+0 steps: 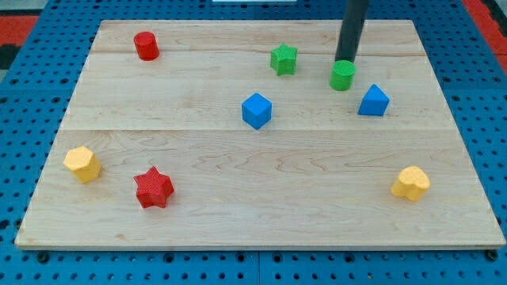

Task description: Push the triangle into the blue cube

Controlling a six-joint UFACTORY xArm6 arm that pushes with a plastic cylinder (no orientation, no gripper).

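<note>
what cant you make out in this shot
- Camera view: whether my tip touches the green cylinder; the rod ends right at its top edge.
- Rod's upper part: cut off by the view's top.
- Blue triangle: far faces hidden by its own body.

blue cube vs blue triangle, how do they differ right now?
Shape: the blue cube is boxy with a flat top; the blue triangle is a three-sided block with a flat triangular top.
Position: the blue cube sits near the board's middle; the blue triangle lies toward the view's right.
Neighbours: the blue cube stands alone; the blue triangle is just right of the green cylinder, where my tip sits.
Both are blue.
</note>
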